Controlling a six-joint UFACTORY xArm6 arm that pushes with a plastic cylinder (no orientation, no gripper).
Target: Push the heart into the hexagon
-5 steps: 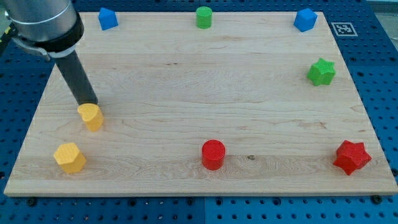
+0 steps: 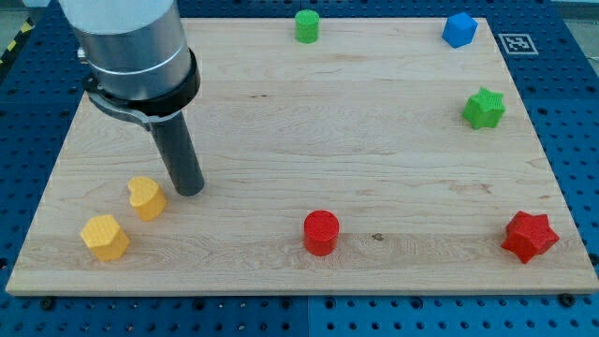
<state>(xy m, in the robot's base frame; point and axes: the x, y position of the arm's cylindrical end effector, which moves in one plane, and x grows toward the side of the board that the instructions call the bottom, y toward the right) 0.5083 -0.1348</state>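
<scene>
Red cylinder (image 2: 321,231), red star (image 2: 530,236), green star (image 2: 484,108), green cylinder (image 2: 306,25), blue block (image 2: 460,29) far off. Nothing between heart (image 2: 146,197) and hexagon (image 2: 104,236). Both yellow, near but apart, lower left of board (image 2: 309,140). My tip (image 2: 190,190): bare rod, just right of heart.

the arm (image 2: 126,42) is cut off by the view's top edge and hides the board's (image 2: 281,122) top-left corner.

red cylinder (image 2: 320,231), red star (image 2: 530,236), green star (image 2: 484,108), green cylinder (image 2: 306,25), blue block (image 2: 459,29).
</scene>
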